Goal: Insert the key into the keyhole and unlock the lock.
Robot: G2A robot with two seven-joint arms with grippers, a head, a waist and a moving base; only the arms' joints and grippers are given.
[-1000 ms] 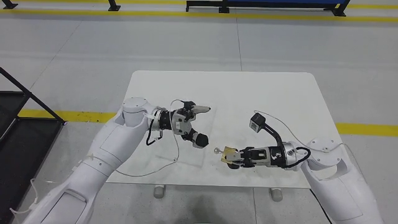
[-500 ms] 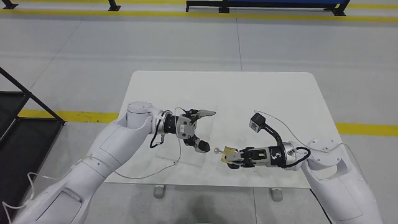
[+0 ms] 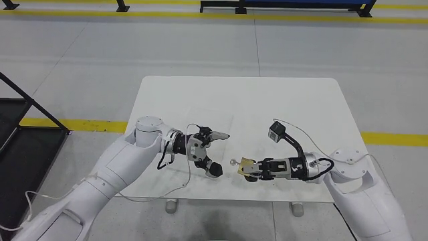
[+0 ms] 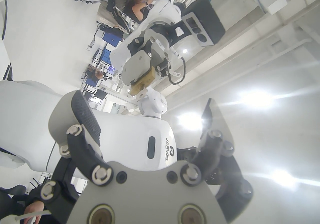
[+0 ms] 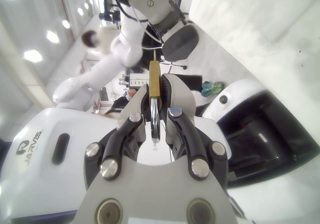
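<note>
Since the earlier frames the left hand (image 3: 221, 152) has swung lower and closer to the lock (image 3: 245, 166), while the right hand (image 3: 253, 169) has kept still.

Top view: the left hand is spread wide and empty, just short of a small silvery piece, probably the key (image 3: 233, 163), jutting from the lock over the worktop.

Left wrist view: the lock lies ahead, between its open fingers (image 4: 85, 115).

Right wrist view: the right hand clamps the brass body, shackle (image 5: 154, 120) toward the wrist.

The left hand should pinch the key's head squarely and turn it about its own axis, with the right hand holding firm.
</note>
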